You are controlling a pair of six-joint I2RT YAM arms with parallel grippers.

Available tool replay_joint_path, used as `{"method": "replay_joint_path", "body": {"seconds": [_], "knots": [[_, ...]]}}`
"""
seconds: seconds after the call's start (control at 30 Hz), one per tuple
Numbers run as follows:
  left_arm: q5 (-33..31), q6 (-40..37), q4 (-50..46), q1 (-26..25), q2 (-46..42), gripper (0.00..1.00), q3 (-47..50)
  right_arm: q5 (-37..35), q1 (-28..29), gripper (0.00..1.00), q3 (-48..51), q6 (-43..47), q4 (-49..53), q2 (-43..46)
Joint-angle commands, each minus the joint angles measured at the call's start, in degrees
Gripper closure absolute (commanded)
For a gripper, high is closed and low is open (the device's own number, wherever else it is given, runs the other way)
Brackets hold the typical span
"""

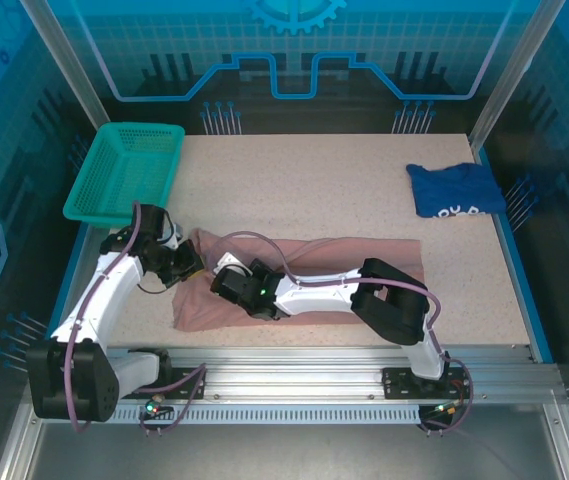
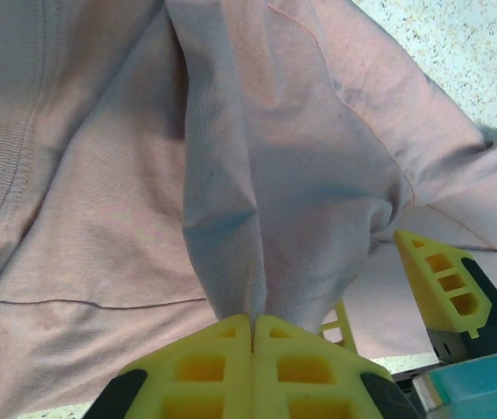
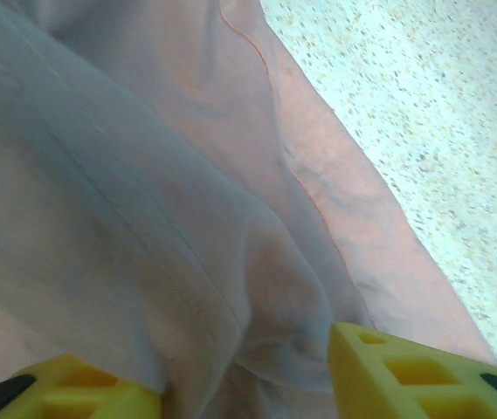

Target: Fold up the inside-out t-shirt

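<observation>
Nearest to my left wrist, my left claw (image 2: 252, 321) is clamped tight, its two yellow ribbed fingers (image 2: 204, 367) pressed flat together on a raised fold of the dusty pink soft cloth t-shirt (image 2: 257, 157). The cloth rises from that pinch in a gathered ridge and spreads out over the table. Nearest to my right wrist, my right claw (image 3: 244, 349) stands with its yellow fingers (image 3: 405, 367) partly apart and a soft hump of the same shirt between them. I cannot tell whether they are pressing it or only straddling it. A stitched hem runs away from there beside the speckled beige tabletop (image 3: 440, 113). From above, both arms reach in from the silver metal rail (image 1: 294, 365) at the near edge, and the two claws sit close together over the left end of the shirt. The shirt lies as a long rumpled band across the near middle of the table, stretching right. Farther off, a teal plastic mesh basket (image 1: 124, 170) sits at the far left corner. A crumpled dark blue shirt with white print (image 1: 456, 188) lies at the far right, well apart from the pink one.
</observation>
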State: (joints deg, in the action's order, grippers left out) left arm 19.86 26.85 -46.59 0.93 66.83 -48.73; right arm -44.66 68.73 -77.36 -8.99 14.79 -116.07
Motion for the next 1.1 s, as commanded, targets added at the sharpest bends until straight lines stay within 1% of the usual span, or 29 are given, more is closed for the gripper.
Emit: {"method": "replay_joint_path", "body": {"seconds": [0.0, 0.17, 0.37, 0.53, 0.63, 0.67, 0.73, 0.83, 0.9, 0.97, 1.0, 1.07], "knots": [[1.15, -1.08, -0.61, 0.57, 0.47, 1.00, -1.70, -4.18, 0.44, 0.56, -0.44, -1.27, 4.70, 2.07], [0.73, -1.46, -0.96, 0.61, 0.50, 1.00, -1.38, -4.00, 0.44, 0.64, 0.22, -2.06, 8.63, 5.02], [0.53, -0.86, -0.52, 0.57, 0.37, 1.00, 0.58, -0.91, 0.43, 0.72, 1.29, -4.60, 13.87, 6.78], [0.44, 0.63, -0.59, 0.49, -0.62, 1.00, 3.31, 4.08, 0.60, 0.76, 2.78, -6.52, 15.95, 7.75], [-0.26, 1.37, -1.43, 0.18, -1.46, 0.99, 4.52, 8.28, 0.84, 0.78, 4.25, -7.65, 16.06, 8.98], [-0.80, 1.45, -1.82, -0.17, -1.65, 0.96, 4.39, 9.97, 1.03, 0.78, 4.78, -7.79, 15.90, 9.27], [-1.84, 1.76, -2.35, -0.57, -1.62, 0.86, 4.29, 13.37, 1.38, 0.76, 5.72, -7.68, 15.37, 9.87], [-4.34, 1.98, -2.65, -0.67, -1.95, 0.62, 3.90, 18.42, 1.63, 0.66, 6.58, -6.97, 14.92, 11.27], [-7.10, 2.34, -2.16, -0.71, -2.90, 0.51, 3.50, 20.70, 1.29, 0.60, 7.12, -6.07, 14.49, 12.96], [-8.30, 3.80, 0.30, -0.73, -4.42, 0.45, 3.70, 23.95, -0.11, 0.55, 7.93, -5.35, 13.29, 15.54], [-8.06, 4.92, 1.97, -0.90, -5.02, 0.44, 3.96, 25.84, -0.99, 0.54, 8.45, -5.08, 12.28, 16.76], [-6.16, 8.45, 8.54, -2.41, -5.78, 0.44, 5.44, 30.52, -3.93, 0.53, 9.90, -5.60, 8.85, 19.23]]}}
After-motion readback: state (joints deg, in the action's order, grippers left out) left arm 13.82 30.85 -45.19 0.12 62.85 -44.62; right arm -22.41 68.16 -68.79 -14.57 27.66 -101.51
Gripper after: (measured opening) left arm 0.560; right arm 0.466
